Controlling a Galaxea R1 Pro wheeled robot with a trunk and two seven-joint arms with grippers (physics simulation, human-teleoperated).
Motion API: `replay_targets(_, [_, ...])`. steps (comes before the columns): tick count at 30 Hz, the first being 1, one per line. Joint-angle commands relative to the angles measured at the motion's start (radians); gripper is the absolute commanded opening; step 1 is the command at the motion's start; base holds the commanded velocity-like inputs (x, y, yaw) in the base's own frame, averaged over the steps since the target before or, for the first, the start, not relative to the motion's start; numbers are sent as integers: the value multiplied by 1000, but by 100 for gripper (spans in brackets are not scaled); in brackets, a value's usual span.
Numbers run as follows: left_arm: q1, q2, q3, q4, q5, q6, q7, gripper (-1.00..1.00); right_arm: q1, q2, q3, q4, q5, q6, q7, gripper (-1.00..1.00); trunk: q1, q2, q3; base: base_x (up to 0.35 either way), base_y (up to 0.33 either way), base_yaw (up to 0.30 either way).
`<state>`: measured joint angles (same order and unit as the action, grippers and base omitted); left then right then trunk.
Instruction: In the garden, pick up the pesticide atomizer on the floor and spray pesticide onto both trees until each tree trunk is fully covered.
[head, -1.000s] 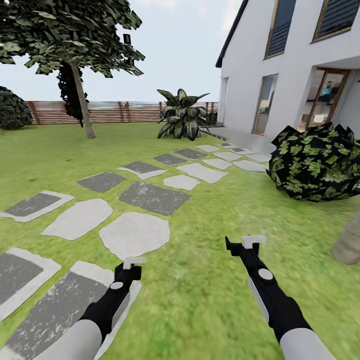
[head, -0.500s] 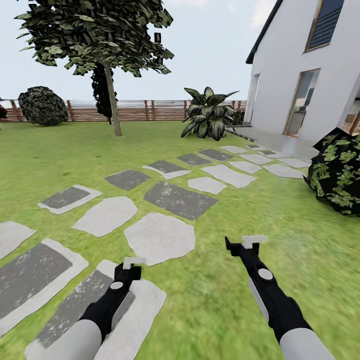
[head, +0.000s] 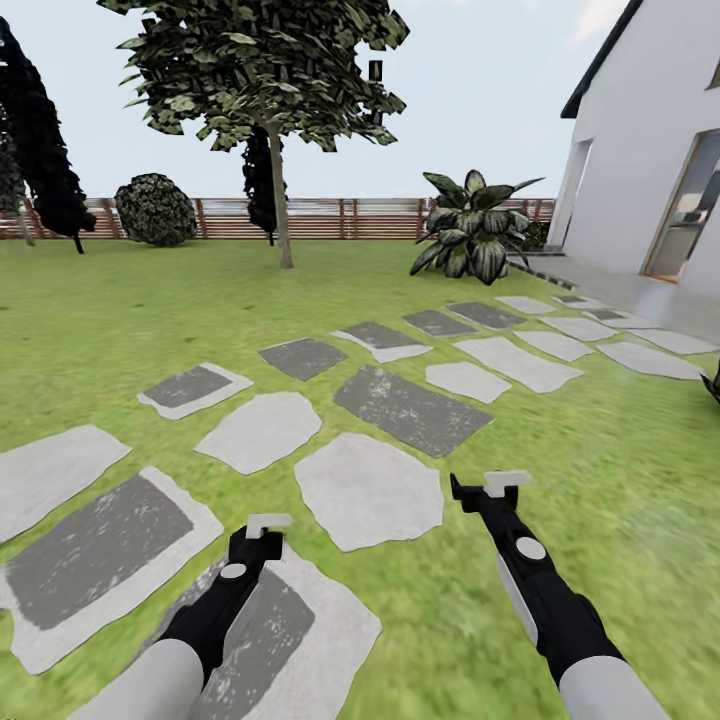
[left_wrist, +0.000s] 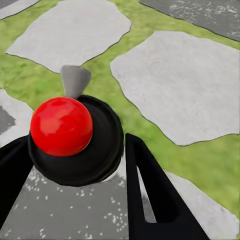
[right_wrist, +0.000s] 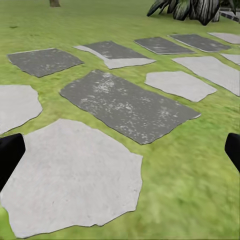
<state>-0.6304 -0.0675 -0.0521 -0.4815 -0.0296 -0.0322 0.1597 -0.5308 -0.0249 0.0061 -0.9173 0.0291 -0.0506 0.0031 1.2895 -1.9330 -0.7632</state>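
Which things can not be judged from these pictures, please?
- Left gripper: left wrist view, a red ball on a black disc sits between the fingers; whether they clamp it is unclear.
- White house: head view, cut off by the right edge.
- Tree: head view, crown cropped at the top.

Both arms look the same: pale grey, rounded sleeves near the body that give way to slimmer, glossy black forearms. Each black section carries a small round light-grey cap on its upper side. The left gripper (head: 268, 524) and right gripper (head: 506, 483) end in whitish-grey blocky tips. Up close, the left wrist view shows flat black fingers (left_wrist: 155, 200) with a pale inner strip, beside a shiny red ball (left_wrist: 61, 126) seated in a round black disc (left_wrist: 95, 150).
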Motion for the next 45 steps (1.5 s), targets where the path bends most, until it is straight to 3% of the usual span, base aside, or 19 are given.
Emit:
replay_targets(1, [0, 0, 0, 0, -1, 0, 0, -100, 0, 0, 0, 0, 0, 0, 0, 100, 0, 0, 0, 333, 15, 274])
replay_targets(17, [0, -3, 1, -2, -1, -1, 0, -100, 6, -6, -5, 1, 4, -3, -2, 100, 0, 0, -1, 337, 1, 30])
replay_targets(21, [0, -8, -3, -70, -7, 1, 2, -100, 59, -48, -17, -1, 3, -9, -6, 100, 0, 0, -1, 337, 0, 0])
replay_targets(23, [9, -3, -2, -96, -10, 1, 2, -100, 112, -63, -18, 0, 3, -25, -8, 100, 0, 0, -1, 338, 0, 0])
replay_targets(27, [86, 3, -3, -120, -13, 1, 8, -100, 275, -75, -22, 19, 4, -190, -34, 100, 0, 0, -1, 338, 0, 0])
replay_targets(29, [148, 3, -3, -123, -12, -2, 33, -100, 329, -74, -22, 97, 2, -306, -67, 100, 0, 0, -1, 338, 0, 0])
replay_targets(31, [218, 2, -4, -123, -9, -11, 59, -100, 356, -69, -22, 256, -1, -476, -85, 100, 0, 0, -1, 338, 0, 0])
replay_targets(32, [260, 1, -3, -120, -7, -14, 70, -100, 364, -65, -21, 373, -1, -626, -90, 100, 0, 0, -1, 338, 0, 0])
replay_targets(35, [294, 0, -3, -111, -2, -17, 75, -100, 367, -62, -20, 454, 1, -782, -91, 100, 0, 0, -1, 338, 0, 0])
replay_targets(37, [313, -1, -3, -91, 2, -33, 77, -100, 369, -61, -20, 514, 1, -855, -90, 100, 0, 0, -1, 338, 0, 0])
replay_targets(40, [321, -4, -2, -71, 7, -78, 78, -100, 369, -61, -21, 570, 0, -883, -90, 100, 0, 0, -1, 338, 0, 0])
replay_targets(45, [322, -2, 0, -89, 8, -97, 80, -100, 369, -61, -21, 587, 0, -888, -91, 100, 0, 0, -1, 338, 0, 0])
